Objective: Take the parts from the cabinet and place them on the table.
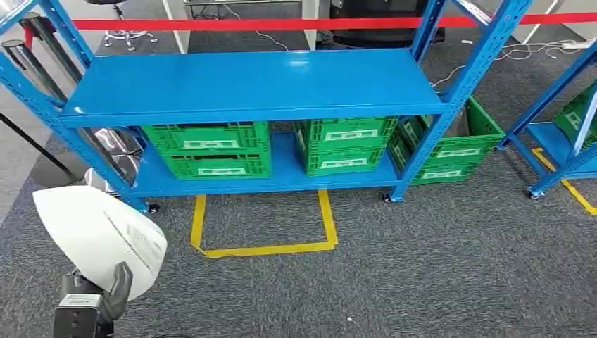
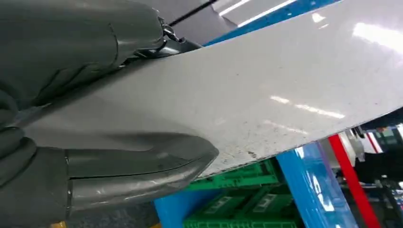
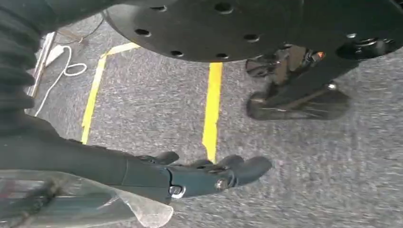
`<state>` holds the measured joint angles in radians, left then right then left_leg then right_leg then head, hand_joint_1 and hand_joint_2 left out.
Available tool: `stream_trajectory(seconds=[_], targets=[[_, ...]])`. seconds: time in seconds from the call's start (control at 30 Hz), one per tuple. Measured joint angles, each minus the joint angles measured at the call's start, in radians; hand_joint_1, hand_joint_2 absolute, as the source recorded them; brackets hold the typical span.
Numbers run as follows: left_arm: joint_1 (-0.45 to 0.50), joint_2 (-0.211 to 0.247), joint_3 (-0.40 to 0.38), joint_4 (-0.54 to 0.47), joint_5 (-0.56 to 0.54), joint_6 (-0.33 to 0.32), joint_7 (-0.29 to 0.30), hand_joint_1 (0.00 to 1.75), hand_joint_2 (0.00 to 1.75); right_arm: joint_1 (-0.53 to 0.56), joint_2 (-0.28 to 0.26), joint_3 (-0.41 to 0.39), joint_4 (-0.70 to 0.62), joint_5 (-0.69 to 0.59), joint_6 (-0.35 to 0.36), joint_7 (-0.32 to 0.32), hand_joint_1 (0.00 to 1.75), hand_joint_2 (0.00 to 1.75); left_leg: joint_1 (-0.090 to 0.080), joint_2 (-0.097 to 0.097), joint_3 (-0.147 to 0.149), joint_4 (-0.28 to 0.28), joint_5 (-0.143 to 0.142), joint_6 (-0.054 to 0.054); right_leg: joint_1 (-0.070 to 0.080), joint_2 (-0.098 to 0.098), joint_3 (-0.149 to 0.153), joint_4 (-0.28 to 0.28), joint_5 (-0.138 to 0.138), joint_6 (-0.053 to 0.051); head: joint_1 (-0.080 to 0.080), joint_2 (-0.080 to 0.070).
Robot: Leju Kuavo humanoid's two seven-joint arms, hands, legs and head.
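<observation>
White part (image 1: 98, 236) in left hand (image 1: 105, 296), fingers mostly hidden behind it.

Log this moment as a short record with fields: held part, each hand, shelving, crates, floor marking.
held part: white curved panel, gripped at its lower edge
left hand: left hand holds the panel, thumb across its face
right hand: right hand hangs above the carpet, fingers loosely extended, holding nothing
shelving: blue rack, top shelf bare
crates: green crates on the bottom shelf
floor marking: yellow tape outline before the rack
</observation>
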<state>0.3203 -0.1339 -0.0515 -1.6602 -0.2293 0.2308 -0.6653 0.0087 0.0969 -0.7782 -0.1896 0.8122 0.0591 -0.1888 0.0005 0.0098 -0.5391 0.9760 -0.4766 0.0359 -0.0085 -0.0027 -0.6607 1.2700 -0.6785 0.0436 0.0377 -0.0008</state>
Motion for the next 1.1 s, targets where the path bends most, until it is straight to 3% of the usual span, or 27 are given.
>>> stream_trajectory(seconds=[0.03,0.07,0.13,0.17,0.2,0.23,0.3,0.33,0.37,0.43,0.47,0.5,0.53,0.6,0.63,0.67,0.7,0.73,0.8,0.83,0.87,0.9,0.93,0.97,1.0,1.03,1.1], targets=[[0.001,0.000,0.000,0.000,0.000,0.000,0.000,1.75,1.75,0.000,0.000,-0.002,0.000,0.000,0.000,0.000,0.00,1.75,-0.002,0.000,-0.018,0.003,0.013,0.000,0.000,0.000,0.002,0.039,0.017,0.000,0.000,0.000],[0.001,0.000,0.000,0.000,0.000,0.000,0.000,1.75,1.75,0.000,0.000,-0.003,0.000,0.000,0.000,0.000,0.00,1.75,-0.004,0.000,-0.036,0.008,0.024,-0.001,0.000,0.000,0.023,0.036,0.062,-0.002,0.000,0.000],[0.001,0.000,0.000,0.000,0.000,0.000,0.000,1.75,1.75,0.000,0.000,-0.004,0.000,0.000,0.000,0.000,0.00,1.75,-0.005,0.000,-0.070,0.017,0.043,-0.004,0.000,0.000,0.111,-0.066,0.142,-0.007,0.000,0.000],[0.000,0.000,0.000,0.000,0.000,0.000,0.000,1.75,1.75,-0.002,0.000,-0.004,0.000,0.000,0.000,0.000,0.00,1.75,-0.006,-0.001,-0.078,0.023,0.052,-0.009,0.000,0.001,0.182,-0.165,0.140,-0.010,0.000,0.000],[0.001,0.000,0.000,-0.002,0.000,0.000,0.000,1.75,1.75,-0.005,0.000,-0.004,0.000,0.000,0.000,0.000,0.00,1.75,-0.012,-0.002,-0.085,0.029,0.058,-0.014,0.002,0.002,0.258,-0.272,0.101,-0.012,0.002,0.000],[0.001,-0.001,0.000,-0.003,0.000,0.000,0.000,1.75,1.75,-0.007,0.000,-0.004,0.000,0.000,0.000,-0.002,0.00,1.75,-0.012,-0.001,-0.089,0.034,0.069,-0.018,0.003,0.004,0.295,-0.341,0.077,-0.018,0.001,0.000],[0.000,0.000,0.000,-0.005,0.000,0.000,-0.001,1.75,1.75,-0.006,0.000,-0.004,0.001,0.000,0.003,-0.002,0.00,1.75,-0.009,0.000,-0.090,0.028,0.091,-0.026,0.008,0.003,0.269,-0.324,0.087,-0.024,0.000,0.000],[0.001,0.000,0.000,-0.005,0.000,0.000,-0.001,1.75,1.75,-0.004,0.000,-0.004,0.001,0.000,0.003,0.000,0.00,1.75,-0.009,-0.002,-0.093,0.028,0.099,-0.032,0.006,0.000,0.260,-0.325,0.097,-0.034,0.001,0.000],[0.004,0.000,0.000,-0.005,0.000,0.000,-0.001,1.75,1.75,-0.003,0.004,-0.004,0.003,0.000,0.003,-0.001,0.00,1.75,-0.005,-0.009,-0.099,0.030,0.082,-0.036,0.000,-0.008,0.247,-0.325,0.109,-0.044,0.001,0.000],[0.007,0.000,0.000,-0.006,0.000,0.000,-0.001,1.75,1.75,-0.003,0.003,-0.005,0.003,-0.002,0.002,0.001,0.00,1.75,-0.001,-0.008,-0.133,0.129,-0.064,-0.051,0.000,-0.008,0.211,-0.324,0.138,-0.056,-0.006,0.000],[0.007,0.000,0.000,-0.006,0.001,0.000,-0.001,1.75,1.75,-0.003,0.003,-0.009,0.002,-0.008,0.003,0.003,0.00,1.75,0.001,-0.008,-0.145,0.203,-0.119,-0.056,0.000,-0.009,0.196,-0.322,0.151,-0.057,-0.005,0.000],[0.007,0.000,0.000,-0.006,0.003,0.000,-0.001,1.75,1.75,-0.003,0.003,-0.012,0.002,-0.009,0.003,0.006,0.00,1.75,0.003,-0.008,-0.154,0.281,-0.151,-0.059,0.001,-0.010,0.178,-0.319,0.162,-0.056,-0.006,0.000],[0.008,0.000,0.000,-0.006,0.003,-0.003,-0.001,1.75,1.75,-0.003,0.003,-0.014,0.002,-0.009,0.003,0.009,0.00,1.75,0.003,-0.008,-0.152,0.330,-0.149,-0.061,0.001,-0.011,0.171,-0.313,0.173,-0.055,-0.005,0.000],[0.007,0.000,-0.001,-0.006,0.003,-0.005,-0.001,1.75,1.75,-0.004,0.003,-0.015,0.002,-0.008,0.002,0.019,0.00,1.75,0.004,-0.008,-0.105,0.320,-0.070,-0.060,0.001,-0.014,0.127,-0.297,0.193,-0.053,-0.006,0.000],[0.007,0.000,-0.003,-0.006,0.004,-0.004,-0.001,1.75,1.75,-0.003,0.003,-0.017,0.002,-0.004,0.003,0.023,0.00,1.75,0.004,-0.008,-0.052,0.253,-0.040,-0.056,0.001,-0.013,0.109,-0.288,0.200,-0.050,-0.005,0.000],[0.007,0.000,-0.005,-0.011,0.013,-0.005,0.000,1.75,1.75,-0.004,0.003,-0.017,0.002,0.006,0.011,0.027,0.00,1.75,0.003,-0.009,0.018,0.155,-0.031,-0.051,0.001,-0.012,0.096,-0.280,0.206,-0.047,-0.006,0.000],[0.006,0.003,-0.008,-0.023,0.024,-0.008,0.007,1.75,1.75,-0.005,0.003,-0.017,0.002,0.004,0.024,0.025,0.00,1.75,0.002,-0.012,0.080,0.066,-0.049,-0.044,0.004,-0.012,0.086,-0.272,0.211,-0.043,-0.005,0.000],[0.005,0.005,-0.011,-0.039,0.032,-0.008,0.019,1.75,1.75,-0.008,0.005,-0.019,0.002,-0.010,0.032,0.016,0.00,1.75,0.000,-0.011,0.111,0.002,-0.069,-0.039,0.008,-0.010,0.078,-0.265,0.217,-0.039,-0.004,0.000],[-0.001,0.016,-0.011,-0.060,0.041,-0.002,0.048,1.75,1.75,-0.018,0.018,-0.031,0.002,-0.027,0.027,-0.002,0.00,1.75,-0.003,-0.011,0.100,-0.006,-0.074,-0.035,0.006,-0.011,0.066,-0.267,0.238,-0.027,-0.005,0.000],[0.000,0.021,-0.011,-0.067,0.050,-0.003,0.059,1.75,1.75,-0.021,0.026,-0.034,0.002,-0.026,0.017,-0.004,0.00,1.75,-0.003,-0.011,0.094,-0.006,-0.066,-0.026,0.006,-0.010,0.063,-0.269,0.246,-0.019,-0.003,0.000],[0.001,0.022,-0.011,-0.069,0.056,-0.007,0.060,1.75,1.75,-0.023,0.030,-0.036,0.003,-0.019,0.013,-0.002,0.00,1.75,0.006,-0.004,0.082,-0.015,-0.051,-0.015,0.004,-0.007,0.057,-0.261,0.236,-0.014,-0.006,0.000],[-0.001,0.027,-0.009,-0.070,0.057,-0.009,0.060,1.75,1.75,-0.024,0.029,-0.036,0.003,-0.008,0.019,0.001,0.00,1.75,0.004,-0.002,0.071,-0.015,-0.041,-0.007,0.003,-0.003,0.044,-0.240,0.193,-0.009,-0.005,0.000],[0.000,0.027,-0.009,-0.073,0.056,-0.008,0.060,1.75,1.75,-0.025,0.029,-0.036,0.003,-0.005,0.032,0.002,0.00,1.75,0.003,-0.001,0.059,-0.015,-0.032,0.000,0.002,0.000,0.025,-0.191,0.132,-0.006,-0.002,0.000],[0.001,0.027,-0.010,-0.075,0.055,-0.006,0.060,1.75,1.75,-0.025,0.026,-0.037,0.003,-0.005,0.049,0.001,0.00,1.75,0.002,-0.002,0.046,-0.015,-0.020,0.000,0.002,0.000,0.010,-0.117,0.071,-0.003,-0.001,0.000],[0.001,0.028,-0.010,-0.077,0.053,-0.002,0.058,1.75,1.75,-0.025,0.021,-0.037,0.003,-0.006,0.066,-0.005,0.00,1.75,0.000,-0.001,0.030,-0.014,-0.008,0.001,0.002,0.000,-0.007,-0.040,0.031,0.000,-0.002,0.000],[0.001,0.029,-0.012,-0.077,0.050,0.004,0.058,1.75,1.75,-0.025,0.016,-0.038,0.003,-0.008,0.076,-0.012,0.00,1.75,-0.001,-0.001,0.016,-0.012,0.004,0.000,0.002,0.000,-0.016,0.018,0.024,0.002,-0.002,0.000],[0.002,0.029,-0.014,-0.078,0.036,0.026,0.058,1.75,1.75,-0.025,0.010,-0.039,0.003,-0.005,0.085,-0.016,0.00,1.75,-0.003,0.000,-0.017,-0.006,0.024,-0.003,0.002,0.000,0.018,0.020,0.092,0.003,-0.002,0.000]])
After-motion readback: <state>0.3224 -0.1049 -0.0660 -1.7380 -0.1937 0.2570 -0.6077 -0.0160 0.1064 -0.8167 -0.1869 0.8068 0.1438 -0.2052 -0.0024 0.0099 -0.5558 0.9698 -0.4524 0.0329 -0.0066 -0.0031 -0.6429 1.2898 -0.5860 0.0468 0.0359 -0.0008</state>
